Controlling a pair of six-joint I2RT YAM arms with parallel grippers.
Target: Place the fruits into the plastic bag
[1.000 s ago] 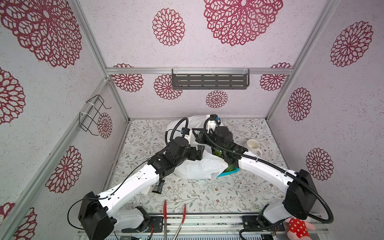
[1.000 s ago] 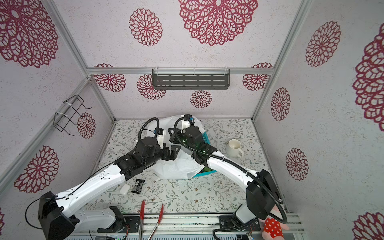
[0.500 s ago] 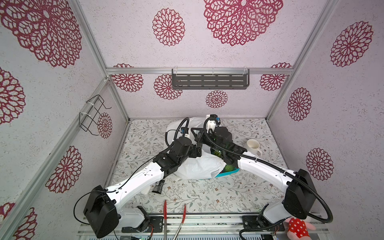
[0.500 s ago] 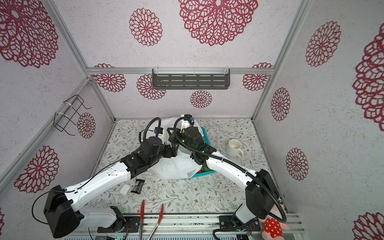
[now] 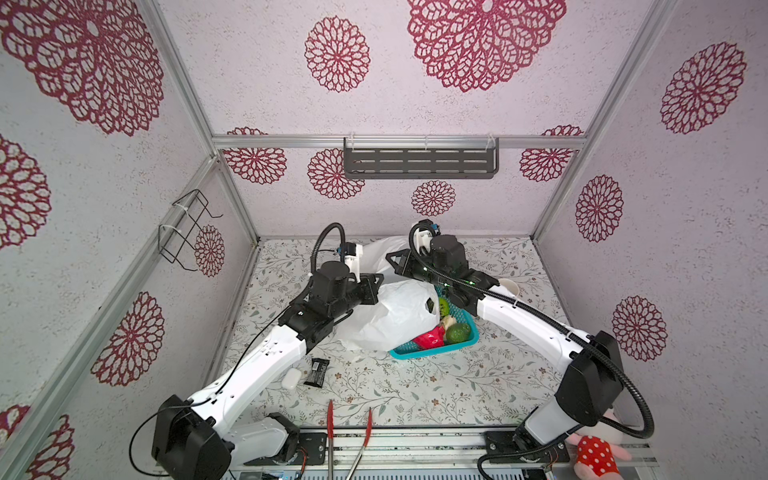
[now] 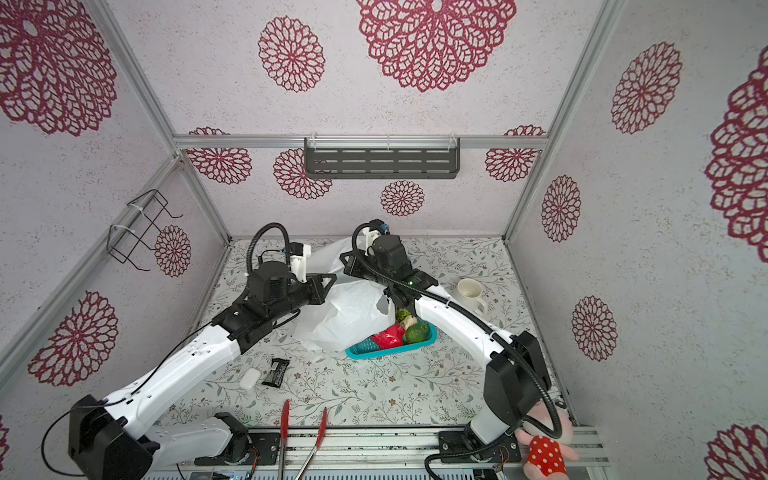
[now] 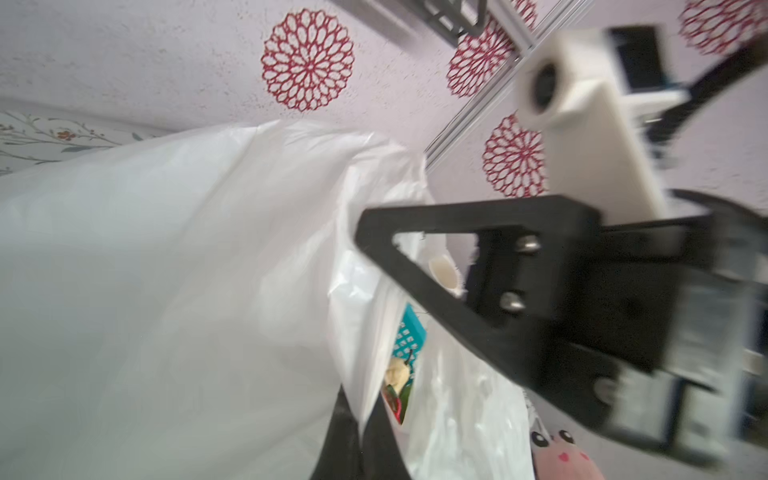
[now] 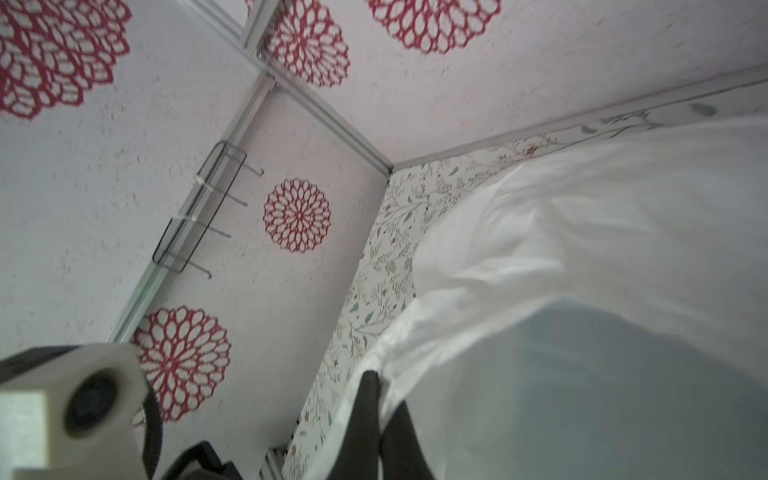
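The left gripper [image 7: 360, 424] and the right gripper [image 8: 376, 399] are both closed, pinching the film of the plastic bag [image 5: 399, 316] at mid-worktop. The bag drapes over the teal basket [image 5: 432, 354] and hides some of the fruits [image 5: 430, 340]. A cup [image 6: 469, 289] stands toward the right edge.

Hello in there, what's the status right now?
Left jaws and right jaws both shut on the bag. Fruits lying in the basket. Bag drapes over part of the basket.
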